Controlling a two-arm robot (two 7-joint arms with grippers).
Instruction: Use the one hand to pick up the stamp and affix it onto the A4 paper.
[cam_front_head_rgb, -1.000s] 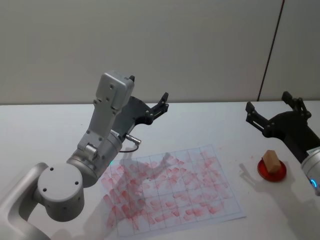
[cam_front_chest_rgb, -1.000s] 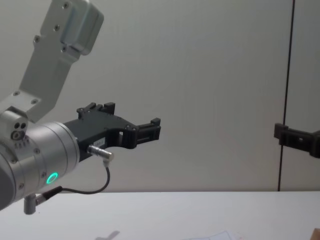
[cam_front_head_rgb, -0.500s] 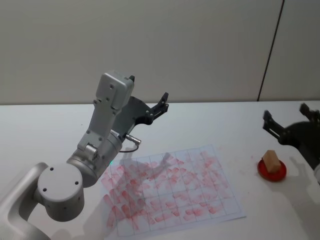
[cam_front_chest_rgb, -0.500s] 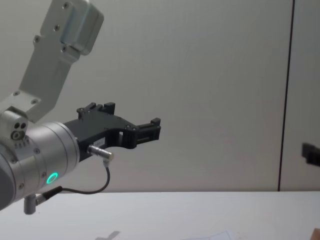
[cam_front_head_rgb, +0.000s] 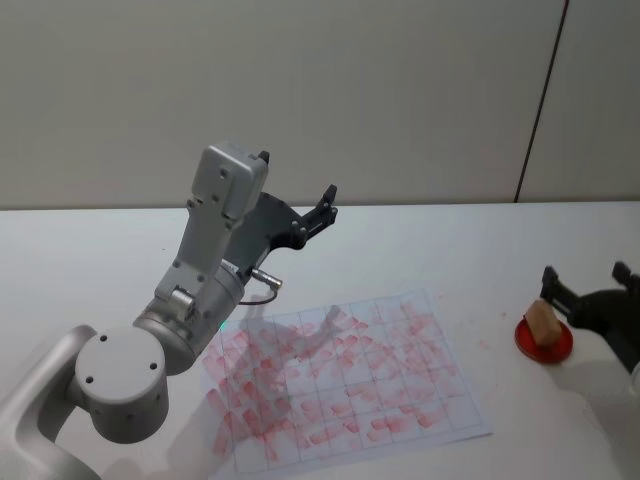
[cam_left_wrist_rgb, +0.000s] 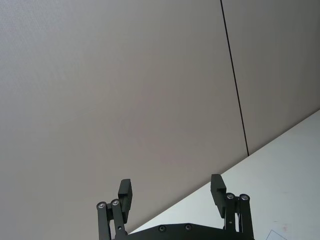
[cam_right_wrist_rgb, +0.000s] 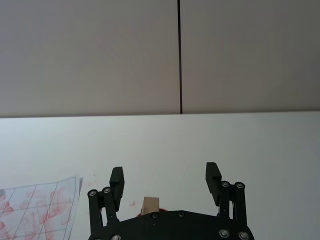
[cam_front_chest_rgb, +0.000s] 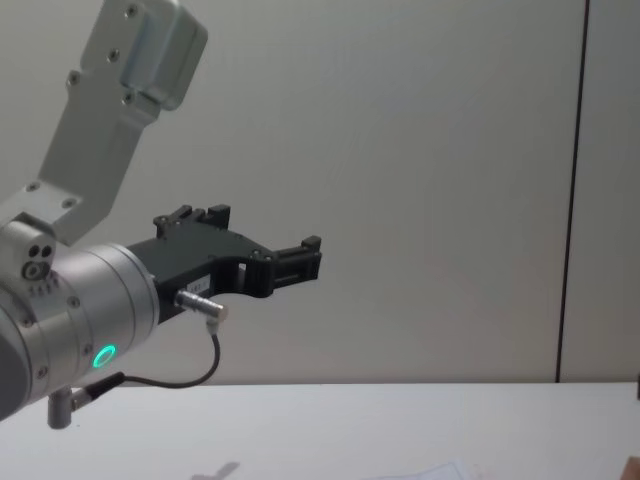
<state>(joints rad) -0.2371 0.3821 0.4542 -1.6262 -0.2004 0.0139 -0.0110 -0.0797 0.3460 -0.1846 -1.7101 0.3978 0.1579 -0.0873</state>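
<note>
Silver wrist (cam_front_chest_rgb: 90, 300), pale grey link (cam_front_chest_rgb: 110, 110), black left end effector (cam_left_wrist_rgb: 170, 186), green ring light (cam_front_chest_rgb: 103, 356)

Stamp (cam_front_head_rgb: 541, 322), right of the A4 paper (cam_front_head_rgb: 340, 380): bare pale wood, matt. Red pad (cam_front_head_rgb: 550, 349) under it looked smooth. Paper was thin, matt white, smeared with dull red ink. Table (cam_front_head_rgb: 90, 260): smooth white, slight sheen. Right gripper (cam_right_wrist_rgb: 165, 172) and left gripper (cam_left_wrist_rgb: 170, 181): matt black, plastic-looking. Left arm link (cam_front_head_rgb: 215, 215): satin pale grey casing; wrist (cam_front_chest_rgb: 90, 310) brushed silver metal.
</note>
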